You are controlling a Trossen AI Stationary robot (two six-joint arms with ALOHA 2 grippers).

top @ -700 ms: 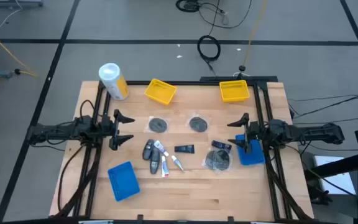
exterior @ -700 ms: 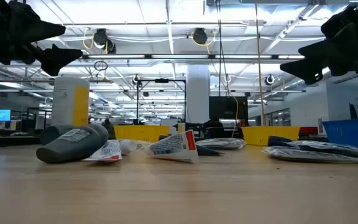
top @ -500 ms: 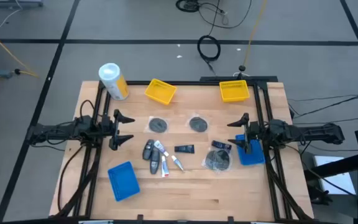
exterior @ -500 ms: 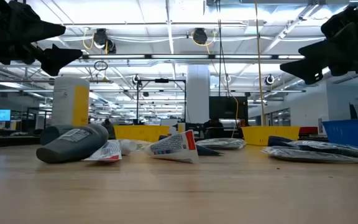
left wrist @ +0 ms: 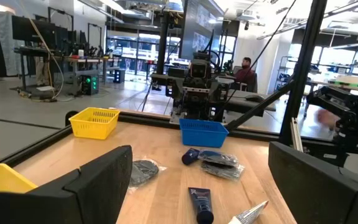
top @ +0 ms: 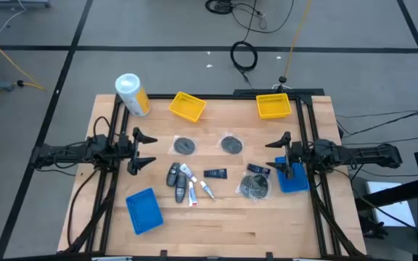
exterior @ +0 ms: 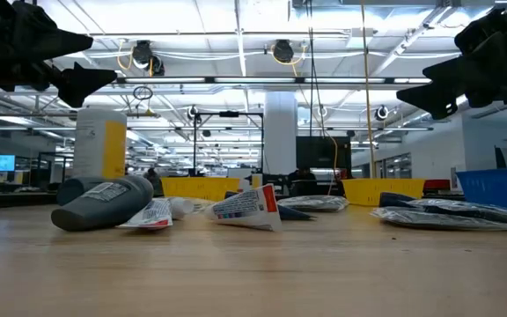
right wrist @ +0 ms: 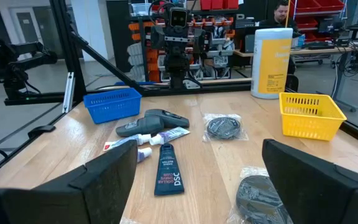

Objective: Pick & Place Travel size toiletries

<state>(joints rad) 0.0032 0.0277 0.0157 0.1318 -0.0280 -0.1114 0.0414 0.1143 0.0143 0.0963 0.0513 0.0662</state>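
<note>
The toiletries lie loose on the table's middle: two wrapped dark discs point(top: 185, 146) point(top: 231, 145), dark grey bottles point(top: 173, 175), white tubes point(top: 189, 174), a black tube point(top: 215, 173), and black packets with a third disc point(top: 253, 186). My left gripper point(top: 145, 149) hovers open above the table, left of the pile. My right gripper point(top: 278, 152) hovers open to its right, above the right blue tray's edge. The left wrist view shows a disc point(left wrist: 143, 171) and the black tube point(left wrist: 199, 202) beyond the open gripper point(left wrist: 199, 152). The right wrist view shows a grey bottle point(right wrist: 151, 121) beyond its open gripper point(right wrist: 199, 155).
Two yellow trays point(top: 187, 106) point(top: 273, 106) stand near the far edge. One blue tray point(top: 144, 210) sits near left, another point(top: 294, 177) under the right gripper. A white-and-yellow canister point(top: 132, 94) stands at the far left corner. People show in the room behind.
</note>
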